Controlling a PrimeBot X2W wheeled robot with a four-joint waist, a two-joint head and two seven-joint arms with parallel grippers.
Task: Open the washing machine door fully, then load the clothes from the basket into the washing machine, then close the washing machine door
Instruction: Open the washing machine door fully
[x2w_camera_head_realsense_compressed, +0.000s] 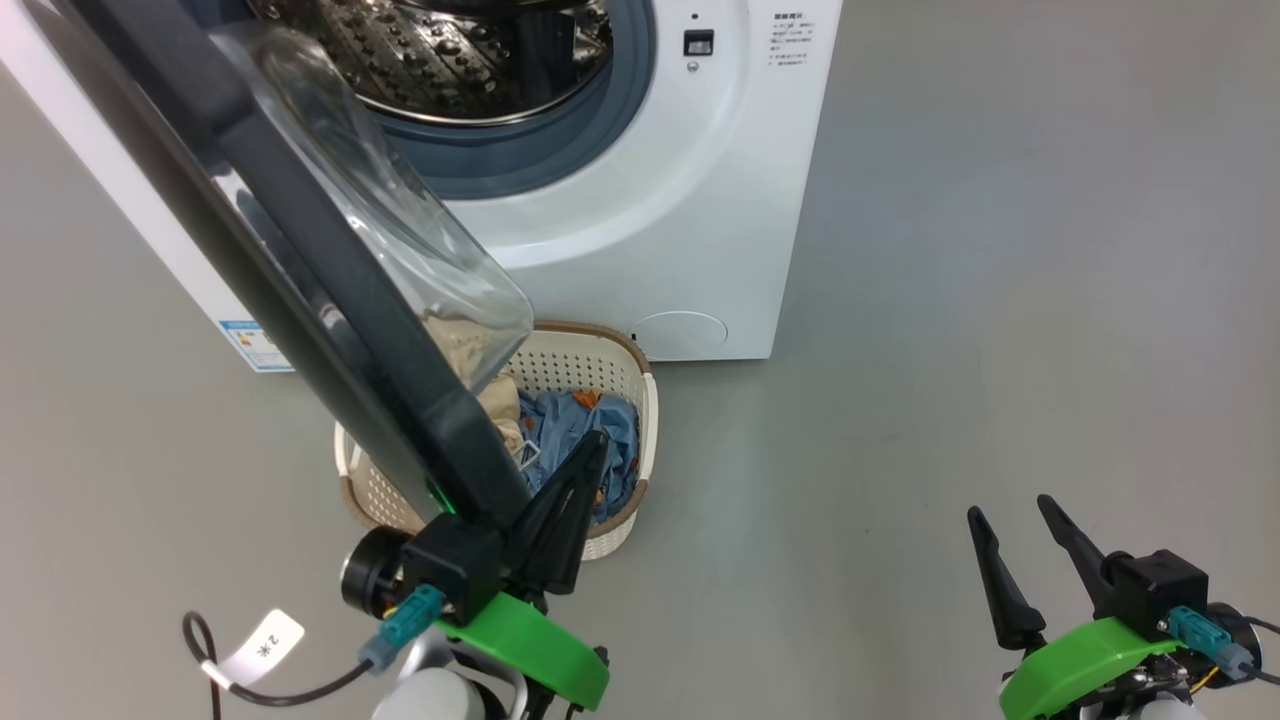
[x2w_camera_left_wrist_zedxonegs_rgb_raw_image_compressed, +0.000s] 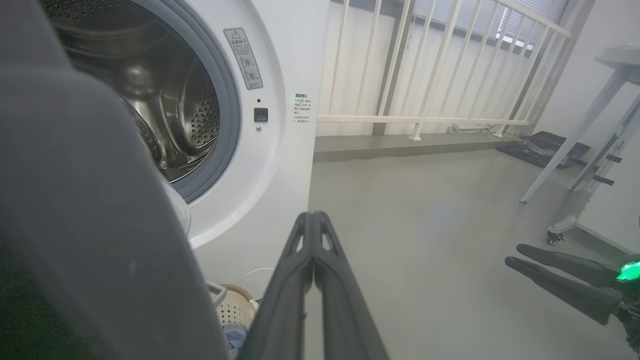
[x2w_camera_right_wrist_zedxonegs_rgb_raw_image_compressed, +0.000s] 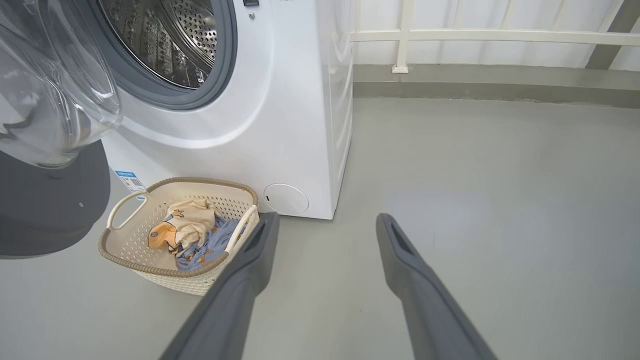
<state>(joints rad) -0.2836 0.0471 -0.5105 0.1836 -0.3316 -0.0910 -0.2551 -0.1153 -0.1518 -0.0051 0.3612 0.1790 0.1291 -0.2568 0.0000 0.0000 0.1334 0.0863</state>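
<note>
Item: door-opening step, judged under way and not finished. The washing machine (x2w_camera_head_realsense_compressed: 690, 200) stands at 12 o'clock in the head view, with its drum (x2w_camera_head_realsense_compressed: 450, 50) exposed. The washing machine door (x2w_camera_head_realsense_compressed: 330, 300) is swung out part-way and runs from 11 o'clock down to 7 o'clock, its glass bowl (x2w_camera_head_realsense_compressed: 400, 230) hanging over the basket (x2w_camera_head_realsense_compressed: 610, 345). The basket sits on the floor (x2w_camera_head_realsense_compressed: 950, 350) at 7 o'clock, touching the machine's front. The clothes are inside it: the blue garment (x2w_camera_head_realsense_compressed: 570, 430) towards 3 o'clock, the cream garment (x2w_camera_right_wrist_zedxonegs_rgb_raw_image_compressed: 182, 227) beside it. Left gripper (x2w_camera_head_realsense_compressed: 597, 442): fingers pressed together with nothing between them, lying against the inner side of the door's free edge. Right gripper (x2w_camera_head_realsense_compressed: 1008, 508): fingers spread wide and empty at 5 o'clock, well apart from everything. Handling note: push the door's edge towards 9 o'clock, following the hinge's arc so the shut fingers do not slip off the rim. Carry on until the door no longer overhangs the basket, leaving the right gripper clear access to it.
</note>
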